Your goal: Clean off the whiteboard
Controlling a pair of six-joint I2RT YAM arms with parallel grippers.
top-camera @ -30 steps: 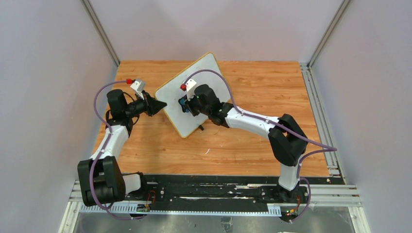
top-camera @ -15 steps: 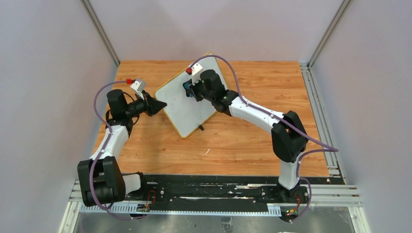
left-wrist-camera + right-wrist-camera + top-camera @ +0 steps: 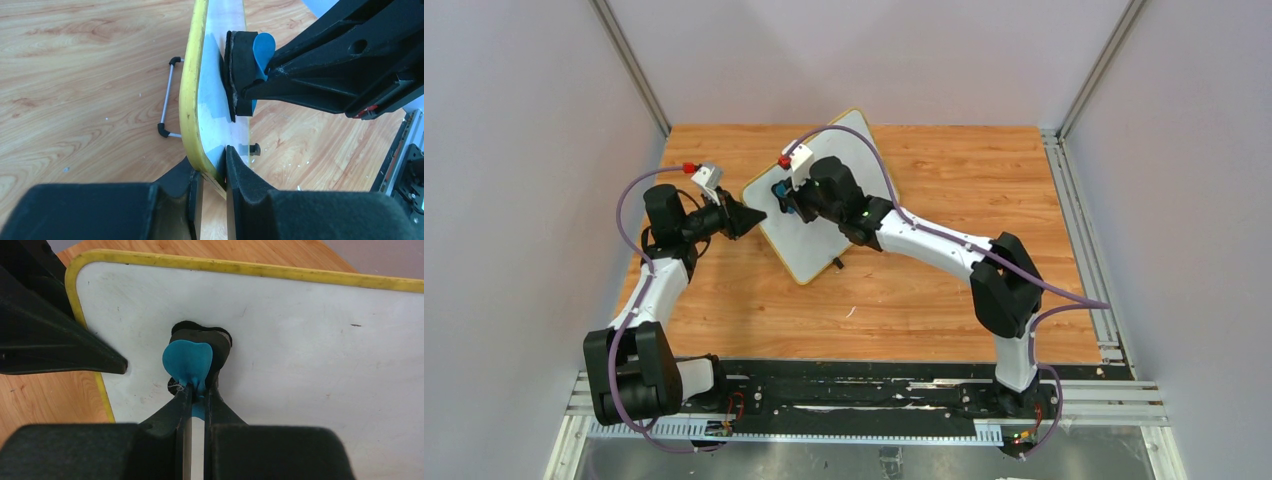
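The whiteboard [image 3: 814, 235] has a yellow rim and lies tilted on the wooden table; its face [image 3: 310, 355] shows no red marks. My left gripper [image 3: 752, 213] is shut on the board's left corner [image 3: 200, 150], one finger on each side of the rim. My right gripper [image 3: 786, 195] is shut on the blue handle of the eraser [image 3: 187, 362], whose black felt pad [image 3: 235, 75] presses on the board near that left corner. The left gripper's finger [image 3: 60, 347] shows just left of the eraser.
A black-tipped metal foot [image 3: 167, 97] sticks out behind the board, and another [image 3: 837, 264] shows at its near edge. Bare wooden table [image 3: 984, 170] lies to the right. Metal frame posts stand at the back corners.
My right gripper swept the eraser from mid-board up toward the far edge, then left and down toward the corner held by the left gripper. The left arm and board stayed still.
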